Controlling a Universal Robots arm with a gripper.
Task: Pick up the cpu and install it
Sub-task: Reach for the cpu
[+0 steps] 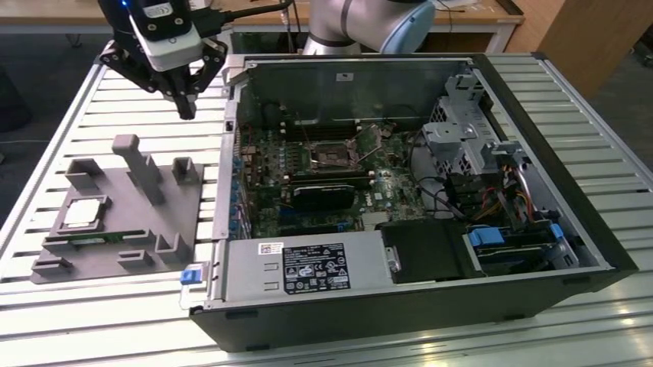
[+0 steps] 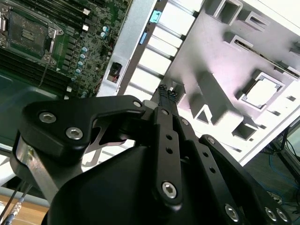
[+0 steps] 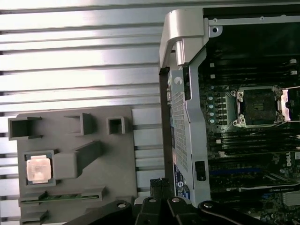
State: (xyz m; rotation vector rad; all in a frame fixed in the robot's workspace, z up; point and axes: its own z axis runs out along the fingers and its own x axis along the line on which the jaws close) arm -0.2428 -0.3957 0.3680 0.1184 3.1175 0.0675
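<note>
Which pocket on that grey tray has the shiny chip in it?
The square pocket beside the tall post, on the tray's side away from the computer case; the chip lies inside.

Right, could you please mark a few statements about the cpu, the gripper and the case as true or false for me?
1. The cpu lies in the grey tray. True.
2. The gripper holds the cpu. False: it hangs empty above the table, between tray and case.
3. The case lies open, with its motherboard showing. True.
4. The cpu already sits in the socket. False: the socket looks empty.
5. The tray stands on the exterior view's right of the case. False: it stands on the exterior view's left.
</note>
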